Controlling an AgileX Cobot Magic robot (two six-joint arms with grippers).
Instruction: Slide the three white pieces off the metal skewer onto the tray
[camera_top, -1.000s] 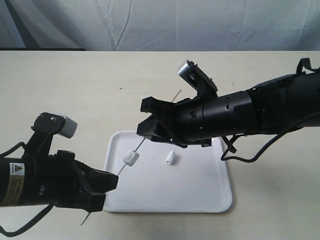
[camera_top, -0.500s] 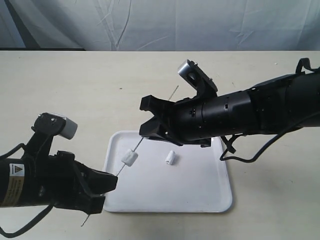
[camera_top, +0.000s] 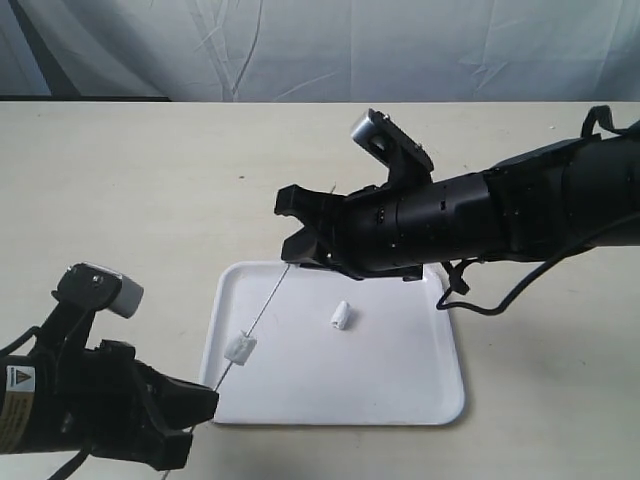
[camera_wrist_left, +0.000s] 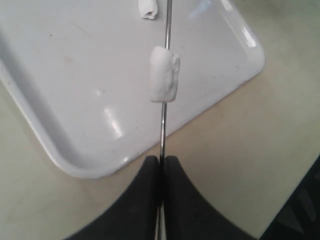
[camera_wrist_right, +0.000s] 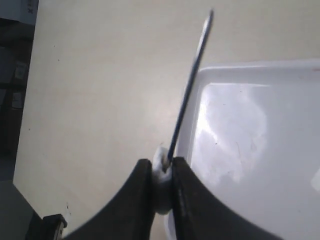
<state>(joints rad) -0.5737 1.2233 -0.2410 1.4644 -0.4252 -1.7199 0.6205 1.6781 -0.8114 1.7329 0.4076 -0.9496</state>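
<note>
The tray (camera_top: 380, 380) lies in the middle of the table. The thin metal skewer (camera_top: 262, 310) slants over the tray's left part. My left gripper (camera_top: 207, 402) is shut on its near end, just off the tray's corner, and the left wrist view shows the rod pinched between the jaws (camera_wrist_left: 162, 160). One white piece (camera_top: 240, 348) sits on the skewer above the tray; it is also seen on the rod (camera_wrist_left: 164, 74). My right gripper (camera_top: 296, 250) is shut on a second white piece (camera_wrist_right: 161, 175), still threaded on the skewer (camera_wrist_right: 190, 85). A third piece (camera_top: 340, 315) lies loose on the tray.
The tabletop (camera_top: 150, 200) is beige, with a white cloth backdrop (camera_top: 320, 50) behind it. The right arm (camera_top: 520, 215) reaches across the tray's far right corner, trailing a black cable (camera_top: 500, 300). The left arm (camera_top: 70, 400) sits at the near left edge.
My left gripper has pulled back toward the near left with the skewer. The threaded piece travelled with it, away from the right gripper. Less rod sticks out beyond the right gripper.
</note>
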